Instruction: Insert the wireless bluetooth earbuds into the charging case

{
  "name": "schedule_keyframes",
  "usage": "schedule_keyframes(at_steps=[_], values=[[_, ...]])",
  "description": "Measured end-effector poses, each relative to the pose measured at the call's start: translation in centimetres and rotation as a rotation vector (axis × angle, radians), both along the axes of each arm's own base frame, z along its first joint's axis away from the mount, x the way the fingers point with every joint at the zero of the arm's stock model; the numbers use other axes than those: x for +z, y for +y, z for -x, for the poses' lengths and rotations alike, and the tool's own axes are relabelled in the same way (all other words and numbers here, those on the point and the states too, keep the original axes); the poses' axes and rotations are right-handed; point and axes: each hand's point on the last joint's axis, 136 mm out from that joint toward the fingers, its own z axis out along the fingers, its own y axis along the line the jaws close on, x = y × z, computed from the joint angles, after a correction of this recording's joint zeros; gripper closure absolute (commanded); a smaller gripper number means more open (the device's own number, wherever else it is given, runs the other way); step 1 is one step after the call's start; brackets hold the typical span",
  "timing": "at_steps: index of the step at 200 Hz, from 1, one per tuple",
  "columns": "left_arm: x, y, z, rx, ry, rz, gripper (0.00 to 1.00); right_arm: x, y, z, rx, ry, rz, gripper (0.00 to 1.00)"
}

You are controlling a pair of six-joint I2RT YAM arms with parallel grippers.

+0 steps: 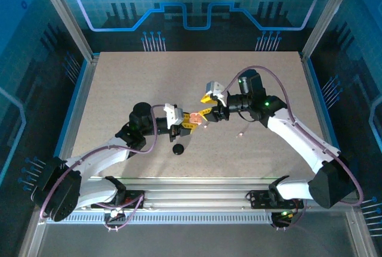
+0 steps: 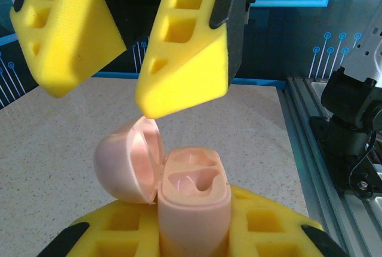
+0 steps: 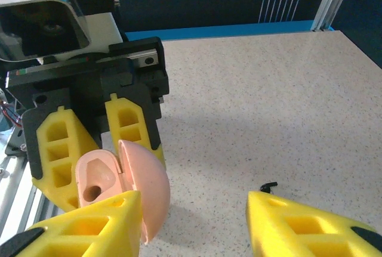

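The charging case (image 2: 192, 200) is pale pink and stands upright between my left gripper's (image 2: 194, 224) yellow fingers, which are shut on it. Its lid (image 2: 122, 161) hangs open to the left, and both wells look empty. My right gripper (image 2: 101, 99) hovers just above the case, open and holding nothing. One fingertip (image 3: 89, 227) of the right gripper (image 3: 194, 224) rests against the open lid (image 3: 146, 188). A tiny black thing (image 3: 270, 185) lies on the table behind the other finger. From above, the two grippers (image 1: 186, 120) (image 1: 205, 105) meet mid-table.
A small black round case (image 1: 178, 149) lies on the speckled tabletop (image 1: 143, 84) just in front of the left gripper. A tiny whitish piece (image 1: 240, 132) lies near the right forearm. Aluminium rails (image 1: 197, 185) run along the near edge and both sides.
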Motion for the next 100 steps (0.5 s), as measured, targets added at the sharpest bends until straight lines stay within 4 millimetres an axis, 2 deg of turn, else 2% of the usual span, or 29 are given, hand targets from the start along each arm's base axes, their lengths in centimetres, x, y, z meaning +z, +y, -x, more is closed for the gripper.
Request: schedule_keyframes(at_steps=[40, 66, 100], values=[[0.1, 0.1, -0.4, 0.022, -0.007, 0.001, 0.86, 0.1, -0.2, -0.3, -0.032, 0.023, -0.008, 0.44], [0.2, 0.4, -0.9, 0.06, -0.021, 0.022, 0.86, 0.2, -1.0, -1.3, -0.114, 0.053, -0.003, 0.43], [-1.3, 1.5, -1.5, 0.154, -0.009, 0.051, 0.86, -0.8, -2.5, -2.7, -0.277, 0.153, 0.028, 0.44]])
